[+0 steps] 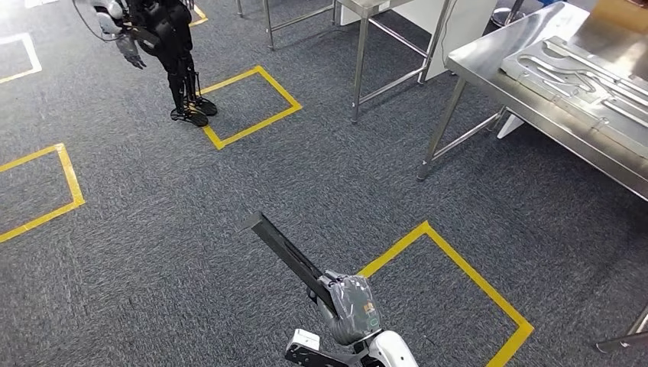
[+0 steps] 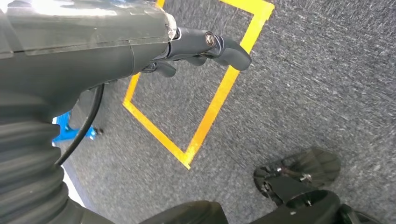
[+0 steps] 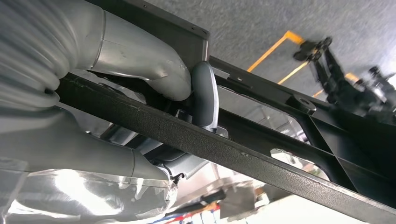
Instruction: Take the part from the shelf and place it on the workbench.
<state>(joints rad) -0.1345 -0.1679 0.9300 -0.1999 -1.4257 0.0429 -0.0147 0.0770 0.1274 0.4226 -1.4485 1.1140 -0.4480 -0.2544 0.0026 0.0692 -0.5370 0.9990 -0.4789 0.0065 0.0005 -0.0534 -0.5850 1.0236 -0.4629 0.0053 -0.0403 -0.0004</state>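
the right hand [image 1: 350,306] grips the black part [image 1: 286,248]; the robot should keep it level approaching the steel surface [image 1: 489,65]; left fingers [image 2: 219,46] open, holding nothing.

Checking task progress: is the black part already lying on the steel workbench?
No, the right robot hand holds the black part above the carpet, apart from the workbench.

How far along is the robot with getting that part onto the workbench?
The pick-up looks done: the right hand grips the long black part, carried over the carpet. The steel workbench stands ahead to the right, apart from the part. Left to do: reach the bench and set the part down.
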